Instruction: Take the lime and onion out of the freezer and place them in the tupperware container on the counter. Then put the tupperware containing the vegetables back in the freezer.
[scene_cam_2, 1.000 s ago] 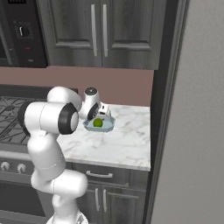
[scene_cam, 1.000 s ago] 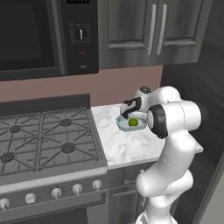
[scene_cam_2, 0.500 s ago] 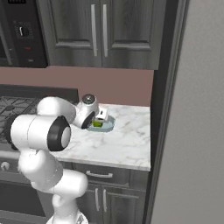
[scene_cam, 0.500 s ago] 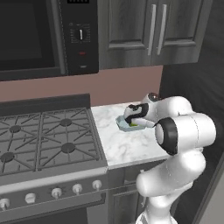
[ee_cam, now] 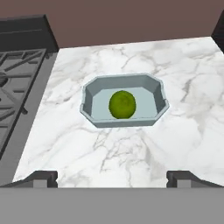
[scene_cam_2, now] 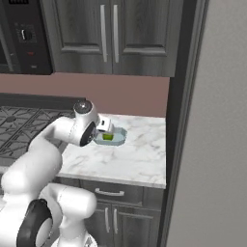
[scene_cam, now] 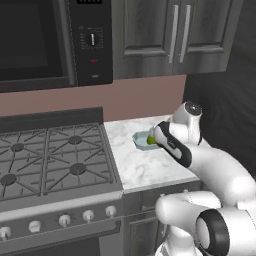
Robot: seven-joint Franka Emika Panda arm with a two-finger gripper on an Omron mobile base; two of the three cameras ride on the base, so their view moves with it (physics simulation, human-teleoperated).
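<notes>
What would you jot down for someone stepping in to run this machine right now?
Tool: open, holding nothing, raised above the tray.
Lime: lying in the tupperware container, roughly at its middle.
Container: on the counter, right of the stove.
Done: lime moved into the container.
Left: fetch the onion from the freezer, drop it in beside the lime, then carry the container back into the freezer.

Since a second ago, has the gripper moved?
Yes. The gripper has pulled back toward the counter's front edge, away from the tupperware; it stands open and empty, the lime left in the tray.
</notes>
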